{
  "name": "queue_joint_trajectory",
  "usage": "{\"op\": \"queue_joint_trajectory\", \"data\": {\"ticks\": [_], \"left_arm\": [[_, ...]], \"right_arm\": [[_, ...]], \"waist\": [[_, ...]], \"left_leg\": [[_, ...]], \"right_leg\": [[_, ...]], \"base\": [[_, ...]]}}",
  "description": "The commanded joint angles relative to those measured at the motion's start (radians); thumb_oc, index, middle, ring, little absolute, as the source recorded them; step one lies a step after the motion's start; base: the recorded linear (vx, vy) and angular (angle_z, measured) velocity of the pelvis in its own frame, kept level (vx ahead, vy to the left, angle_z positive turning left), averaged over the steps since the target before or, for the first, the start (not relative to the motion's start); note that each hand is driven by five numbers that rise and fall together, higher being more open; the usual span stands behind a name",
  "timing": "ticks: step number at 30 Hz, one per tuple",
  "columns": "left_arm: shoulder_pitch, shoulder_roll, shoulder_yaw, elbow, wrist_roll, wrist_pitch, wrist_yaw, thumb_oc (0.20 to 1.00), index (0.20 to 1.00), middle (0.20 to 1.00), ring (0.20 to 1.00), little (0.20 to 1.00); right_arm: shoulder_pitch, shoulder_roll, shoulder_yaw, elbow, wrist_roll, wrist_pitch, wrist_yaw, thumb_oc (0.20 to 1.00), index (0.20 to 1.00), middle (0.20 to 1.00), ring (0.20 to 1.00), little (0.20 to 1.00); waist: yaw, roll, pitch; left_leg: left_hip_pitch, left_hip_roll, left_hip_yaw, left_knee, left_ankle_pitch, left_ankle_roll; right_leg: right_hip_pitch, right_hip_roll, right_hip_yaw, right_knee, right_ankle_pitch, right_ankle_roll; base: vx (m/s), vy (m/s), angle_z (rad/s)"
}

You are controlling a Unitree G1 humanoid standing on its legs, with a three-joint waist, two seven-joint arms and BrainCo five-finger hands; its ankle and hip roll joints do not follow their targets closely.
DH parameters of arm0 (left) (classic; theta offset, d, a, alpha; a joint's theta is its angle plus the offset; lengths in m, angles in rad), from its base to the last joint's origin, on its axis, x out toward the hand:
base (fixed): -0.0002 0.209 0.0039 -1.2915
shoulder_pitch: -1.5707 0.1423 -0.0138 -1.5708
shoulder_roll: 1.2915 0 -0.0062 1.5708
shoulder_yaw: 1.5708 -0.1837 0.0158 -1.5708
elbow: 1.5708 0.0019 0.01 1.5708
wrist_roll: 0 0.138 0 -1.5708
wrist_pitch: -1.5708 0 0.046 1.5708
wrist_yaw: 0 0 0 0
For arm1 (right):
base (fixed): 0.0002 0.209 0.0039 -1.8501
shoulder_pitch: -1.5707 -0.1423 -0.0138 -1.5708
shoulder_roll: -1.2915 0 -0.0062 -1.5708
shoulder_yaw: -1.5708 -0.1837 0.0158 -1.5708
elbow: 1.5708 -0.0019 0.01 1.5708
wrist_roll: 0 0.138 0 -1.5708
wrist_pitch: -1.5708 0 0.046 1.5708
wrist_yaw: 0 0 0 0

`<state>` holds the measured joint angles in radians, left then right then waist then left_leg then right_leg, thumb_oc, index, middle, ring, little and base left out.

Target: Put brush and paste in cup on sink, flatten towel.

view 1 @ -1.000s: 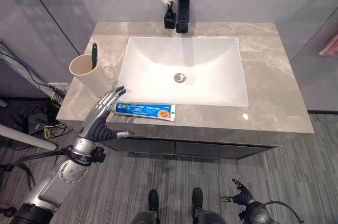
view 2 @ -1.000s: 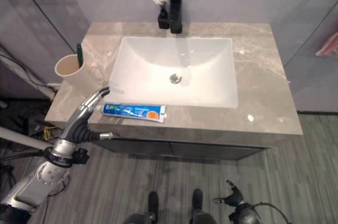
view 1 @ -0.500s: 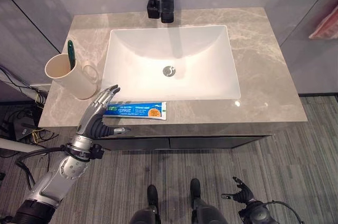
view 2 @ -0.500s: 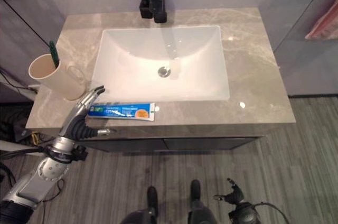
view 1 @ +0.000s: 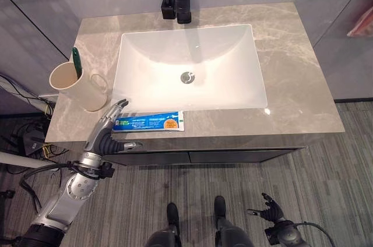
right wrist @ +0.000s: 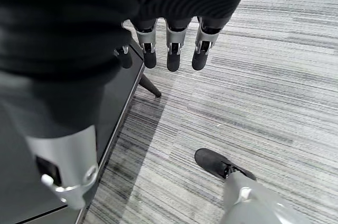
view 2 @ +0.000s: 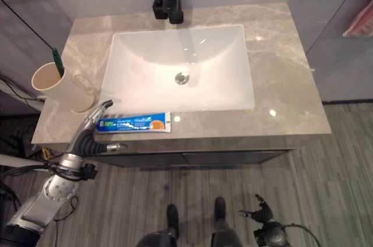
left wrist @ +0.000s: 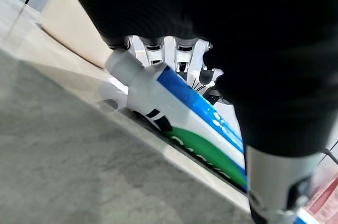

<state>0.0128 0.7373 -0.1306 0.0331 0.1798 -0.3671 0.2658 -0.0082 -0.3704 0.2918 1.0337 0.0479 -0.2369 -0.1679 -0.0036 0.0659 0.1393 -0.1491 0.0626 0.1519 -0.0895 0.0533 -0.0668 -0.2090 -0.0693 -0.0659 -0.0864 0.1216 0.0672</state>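
Reaching for the paste is the step in hand: on the countertop [view 1: 303, 78], near-left of the sink [view 1: 189, 66], the toothpaste tube [view 1: 148, 122] lies flat along the near edge, the cup [view 1: 73, 84] far-left of it already holds the green toothbrush [view 1: 76, 62], and I see no towel. Left hand [view 1: 108, 130] has fingers straight and apart at the tube's cap end, not clamped; next it needs to curl round the tube and lift toward the cup, while the right hand [view 1: 269, 211] hangs relaxed, low over the floor. Versus 0.5 s ago the left hand has dropped slightly nearer; tube unmoved.
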Motion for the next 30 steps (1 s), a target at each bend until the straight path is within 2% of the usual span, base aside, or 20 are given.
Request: {"op": "queue_joint_trajectory", "data": {"ticks": [1, 14, 24, 30], "left_arm": [[-0.031, 0.012, 0.001, -0.025, -0.082, -0.029, -0.020, 1.000, 1.000, 1.000, 1.000, 1.000], [-0.024, -0.008, -0.001, -0.006, -0.177, -0.021, -0.060, 1.000, 1.000, 1.000, 1.000, 1.000], [-0.038, 0.059, -0.035, 0.002, -0.067, -0.026, -0.066, 1.000, 1.000, 1.000, 1.000, 1.000], [-0.053, 0.113, -0.100, -0.018, 0.015, -0.038, -0.077, 1.000, 1.000, 1.000, 1.000, 1.000]], "right_arm": [[0.006, 0.004, 0.008, -0.022, 0.036, -0.005, 0.013, 1.000, 1.000, 1.000, 1.000, 1.000], [0.011, 0.003, 0.027, 0.008, -0.005, 0.008, 0.020, 1.000, 1.000, 1.000, 1.000, 1.000], [0.005, 0.001, 0.033, 0.001, -0.005, 0.004, 0.020, 1.000, 1.000, 1.000, 1.000, 1.000], [0.011, 0.014, 0.042, 0.010, 0.006, 0.000, 0.019, 1.000, 1.000, 1.000, 1.000, 1.000]], "waist": [[-0.015, -0.053, -0.036], [-0.022, -0.051, -0.035], [-0.022, -0.052, -0.032], [-0.026, -0.054, -0.027]], "left_leg": [[-0.040, -0.005, -0.054, 0.035, -0.007, 0.001], [-0.043, -0.004, -0.049, 0.031, 0.000, -0.001], [-0.063, -0.003, -0.047, 0.037, 0.001, -0.002], [-0.078, -0.005, -0.052, 0.034, 0.004, -0.002]], "right_leg": [[-0.039, -0.119, 0.044, -0.001, 0.054, 0.101], [-0.047, -0.119, 0.054, -0.001, 0.054, 0.094], [-0.068, -0.121, 0.062, -0.001, 0.059, 0.093], [-0.083, -0.123, 0.065, -0.001, 0.061, 0.093]], "base": [[0.00, 0.000, 0.00], [0.00, 0.000, 0.00], [0.00, 0.000, 0.00], [0.00, 0.000, 0.00]]}}
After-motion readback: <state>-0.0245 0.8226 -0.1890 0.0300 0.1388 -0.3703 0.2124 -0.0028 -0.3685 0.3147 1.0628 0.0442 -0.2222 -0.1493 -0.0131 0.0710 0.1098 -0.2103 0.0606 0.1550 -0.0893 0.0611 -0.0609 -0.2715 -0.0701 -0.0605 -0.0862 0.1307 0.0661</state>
